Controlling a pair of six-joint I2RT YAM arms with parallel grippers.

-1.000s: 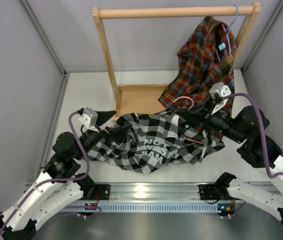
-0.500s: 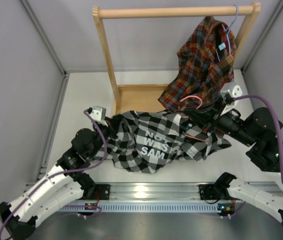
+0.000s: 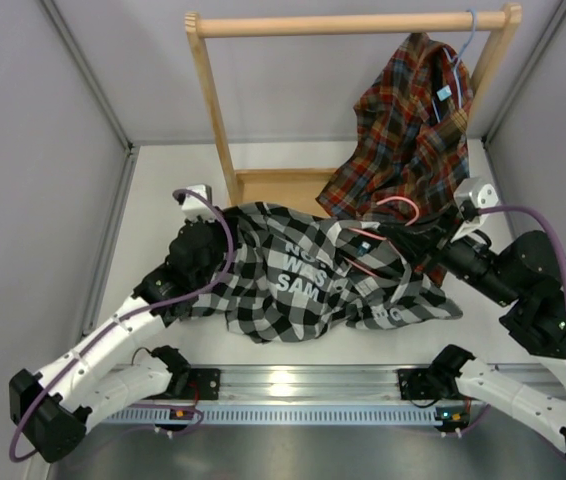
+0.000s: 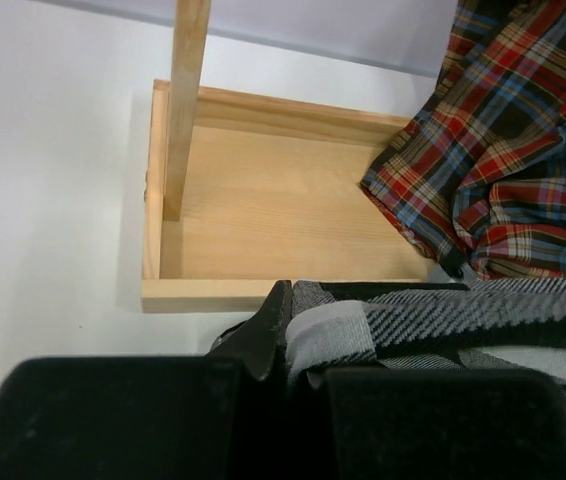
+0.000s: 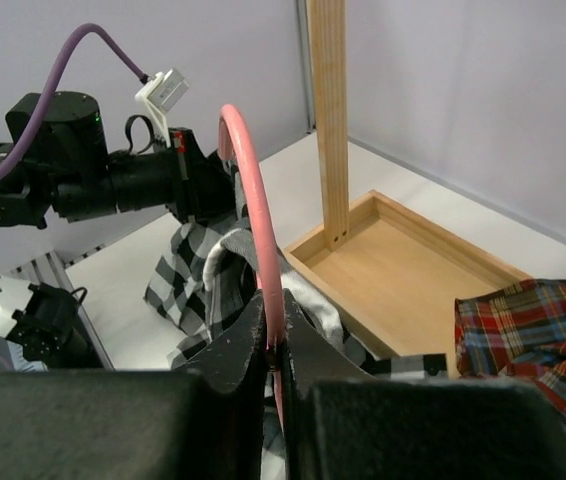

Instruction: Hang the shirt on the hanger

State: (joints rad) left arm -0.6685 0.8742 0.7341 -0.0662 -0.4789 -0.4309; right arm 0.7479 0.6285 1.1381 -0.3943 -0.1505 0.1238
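The black-and-white checked shirt [image 3: 298, 275] with white lettering lies bunched in the middle of the table. My left gripper [image 3: 227, 218] is shut on its left edge, pinching a grey fold of the shirt [image 4: 403, 318] between the fingertips of that gripper [image 4: 290, 300], just in front of the wooden base. The pink wire hanger [image 3: 396, 206] pokes out of the shirt's right side, hook up. My right gripper [image 3: 408, 235] is shut on the hanger's wire [image 5: 248, 190], with that gripper [image 5: 274, 335] over the shirt [image 5: 191, 270].
A wooden rack [image 3: 343, 23] stands at the back on its tray-like base [image 3: 273, 190]. A red plaid shirt [image 3: 403, 125] hangs from a light blue hanger [image 3: 470, 35] at the rack's right end. Grey walls close in both sides; a metal rail [image 3: 293, 385] runs along the front.
The left gripper went from open to shut on the shirt's left edge and moved down toward the rack base, pulling the fabric along. The right gripper carried the hanger a little to the right.
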